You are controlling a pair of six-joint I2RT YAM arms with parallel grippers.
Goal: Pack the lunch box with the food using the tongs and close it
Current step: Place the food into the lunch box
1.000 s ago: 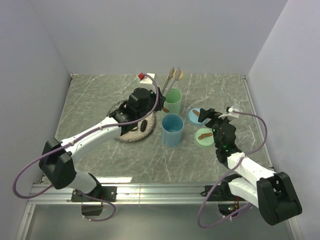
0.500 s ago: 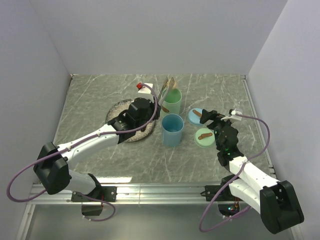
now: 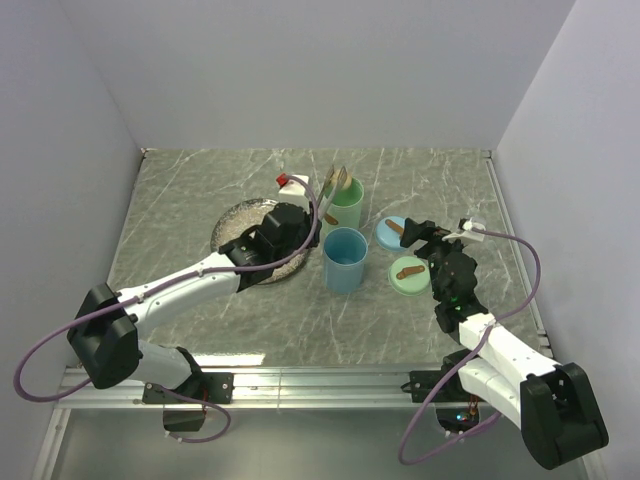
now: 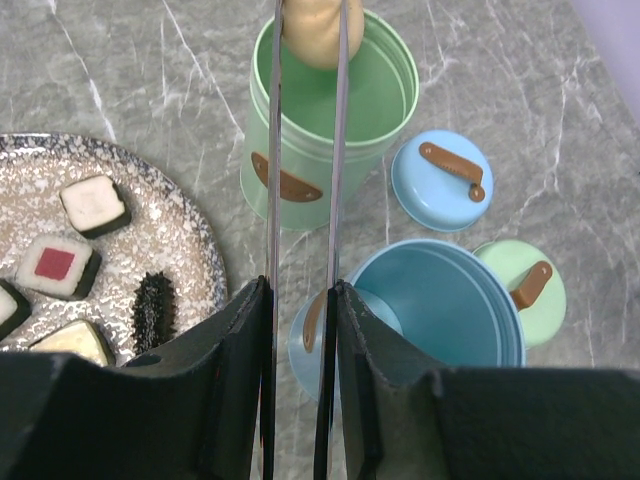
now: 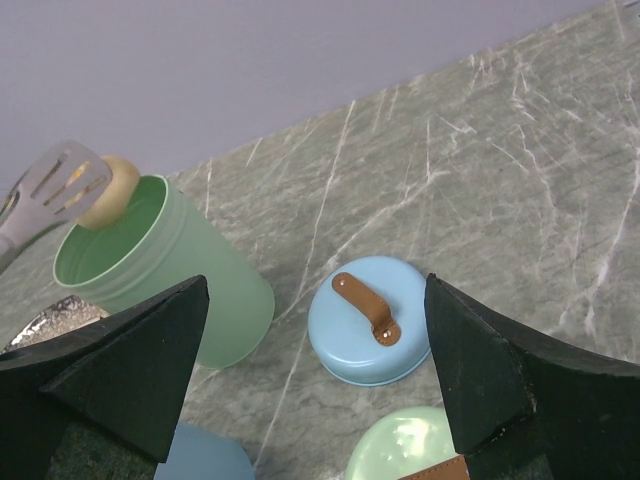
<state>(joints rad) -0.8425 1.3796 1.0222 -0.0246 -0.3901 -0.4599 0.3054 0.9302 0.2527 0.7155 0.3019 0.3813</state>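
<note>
So since a second back the left arm had come down a little, keeping the tong tips over the green tin's mouth, while the right arm had barely shifted. Going left to right: the plate had food left on it, a white-topped cube [image 4: 93, 203], a red-topped cube [image 4: 58, 265] and a dark oblong piece [image 4: 152, 310], with more cut off at the frame edge. Next over, the left gripper [image 4: 300, 290] was clamped on the tongs [image 4: 273, 180], squeezing both arms together, and the tips pinched a beige ball [image 4: 312, 35]. The tongs' long axis ran straight away from the gripper toward the back wall, so the ball sat at the far end, above the green tin [image 4: 365, 180], and closer to its far rim than its centre as far as I could tell. Letting go there should probably drop it in, though a nudge nearer wouldn't hurt. The blue tin [image 4: 450, 290] stood just nearside, uncovered. Right of that lay the blue lid [image 4: 440, 185] and green lid [image 4: 520, 290], handles up, with the right gripper [image 5: 316, 285] hanging over them spread wide and holding nothing, so it was the nearer one for closing up later
</note>
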